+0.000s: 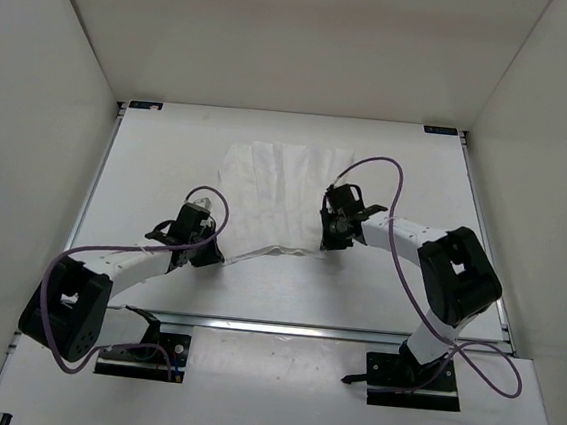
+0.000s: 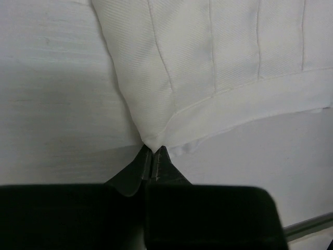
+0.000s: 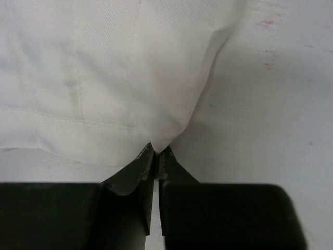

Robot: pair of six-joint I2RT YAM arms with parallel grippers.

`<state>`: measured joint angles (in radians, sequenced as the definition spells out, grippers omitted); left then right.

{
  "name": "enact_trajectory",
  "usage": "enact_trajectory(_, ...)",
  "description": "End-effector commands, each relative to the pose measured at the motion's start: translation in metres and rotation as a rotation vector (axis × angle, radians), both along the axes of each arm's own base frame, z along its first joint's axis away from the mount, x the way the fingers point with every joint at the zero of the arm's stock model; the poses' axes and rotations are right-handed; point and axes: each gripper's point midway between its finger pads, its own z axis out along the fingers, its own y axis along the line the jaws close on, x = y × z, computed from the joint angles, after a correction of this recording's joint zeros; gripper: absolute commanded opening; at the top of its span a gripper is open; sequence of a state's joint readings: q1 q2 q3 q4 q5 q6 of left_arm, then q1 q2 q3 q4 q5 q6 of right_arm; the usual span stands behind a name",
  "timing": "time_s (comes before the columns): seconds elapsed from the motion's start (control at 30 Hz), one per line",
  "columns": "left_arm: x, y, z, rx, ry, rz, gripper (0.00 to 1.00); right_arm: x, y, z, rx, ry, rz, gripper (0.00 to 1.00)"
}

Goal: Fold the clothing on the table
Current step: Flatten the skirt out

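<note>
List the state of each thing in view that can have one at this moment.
clothing: unfolded, creased, far part lying flat, near hem pinched at both corners.
left gripper: shut on the clothing's near left corner.
right gripper: shut on the clothing's near right corner.
table: level, bearing the clothing.

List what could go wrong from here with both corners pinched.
1. Left claw and right claw pinch only the very corner tips of the clothing; either could slip out on lifting.
2. In the left wrist view a lower layer peeks out beside the pinch, perhaps ungripped; it may lag.
</note>
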<state>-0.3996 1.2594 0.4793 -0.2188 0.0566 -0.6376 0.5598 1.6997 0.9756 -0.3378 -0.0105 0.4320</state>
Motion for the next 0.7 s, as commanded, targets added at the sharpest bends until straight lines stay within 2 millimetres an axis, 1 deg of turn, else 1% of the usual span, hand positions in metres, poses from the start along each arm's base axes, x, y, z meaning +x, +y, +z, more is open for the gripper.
enact_trajectory(0.0,0.003,-0.005,0.000,-0.018,-0.011,-0.004,0.00,0.009,-0.008,-0.008,-0.010,-0.006,-0.038,0.00)
enact_trajectory(0.03,0.003,-0.003,0.001,-0.011,-0.012,-0.006,0.00,0.007,-0.008,-0.005,0.003,0.005,-0.036,0.00)
enact_trajectory(0.07,0.006,-0.003,0.004,-0.012,-0.023,-0.003,0.00,0.010,-0.006,-0.001,0.011,-0.008,-0.025,0.00)
enact_trajectory(0.1,0.008,-0.005,0.008,-0.014,-0.033,-0.007,0.00,0.009,-0.009,0.003,0.005,-0.005,-0.025,0.01)
enact_trajectory(0.13,0.013,-0.007,0.018,-0.015,-0.056,-0.019,0.00,0.012,-0.008,0.014,0.010,-0.030,-0.024,0.01)
enact_trajectory(0.17,0.018,-0.007,0.026,-0.017,-0.081,-0.022,0.00,0.011,-0.005,0.019,0.008,-0.037,0.000,0.00)
enact_trajectory(0.2,0.019,-0.005,0.032,-0.008,-0.086,-0.027,0.00,0.015,-0.005,0.037,0.015,-0.074,0.007,0.00)
enact_trajectory(0.23,0.032,-0.009,0.055,-0.018,-0.147,-0.033,0.00,0.018,-0.005,0.059,0.021,-0.110,0.019,0.00)
enact_trajectory(0.27,0.041,-0.009,0.080,-0.020,-0.190,-0.034,0.00,0.017,-0.002,0.072,0.028,-0.131,0.031,0.00)
enact_trajectory(0.3,0.041,-0.010,0.092,-0.014,-0.199,-0.039,0.00,0.018,0.002,0.101,0.049,-0.185,0.057,0.00)
enact_trajectory(0.33,0.047,-0.012,0.125,-0.022,-0.259,-0.042,0.00,0.013,0.011,0.134,0.080,-0.242,0.095,0.00)
enact_trajectory(0.37,0.054,-0.017,0.163,-0.051,-0.341,-0.042,0.00,0.010,0.013,0.153,0.096,-0.275,0.109,0.00)
enact_trajectory(0.4,0.053,-0.019,0.200,-0.080,-0.408,-0.049,0.00,-0.001,0.019,0.185,0.126,-0.326,0.139,0.00)
enact_trajectory(0.43,0.051,-0.022,0.218,-0.100,-0.436,-0.049,0.00,-0.005,0.017,0.211,0.135,-0.390,0.127,0.00)
enact_trajectory(0.47,0.045,-0.025,0.248,-0.131,-0.490,-0.059,0.00,-0.021,0.025,0.243,0.187,-0.452,0.164,0.00)
enact_trajectory(0.5,0.040,-0.026,0.275,-0.160,-0.536,-0.062,0.00,-0.031,0.032,0.261,0.221,-0.484,0.193,0.00)
enact_trajectory(0.53,0.036,-0.027,0.294,-0.174,-0.568,-0.072,0.00,-0.040,0.033,0.281,0.276,-0.518,0.198,0.00)
enact_trajectory(0.57,0.032,-0.027,0.305,-0.193,-0.583,-0.081,0.00,-0.049,0.035,0.298,0.335,-0.530,0.217,0.00)
enact_trajectory(0.6,0.031,-0.024,0.320,-0.194,-0.605,-0.089,0.00,-0.053,0.037,0.310,0.375,-0.535,0.225,0.00)
enact_trajectory(0.63,0.031,-0.023,0.334,-0.206,-0.625,-0.088,0.00,-0.051,0.034,0.317,0.382,-0.544,0.223,0.00)
enact_trajectory(0.67,0.035,-0.020,0.335,-0.192,-0.630,-0.080,0.00,-0.049,0.034,0.318,0.383,-0.548,0.233,0.00)
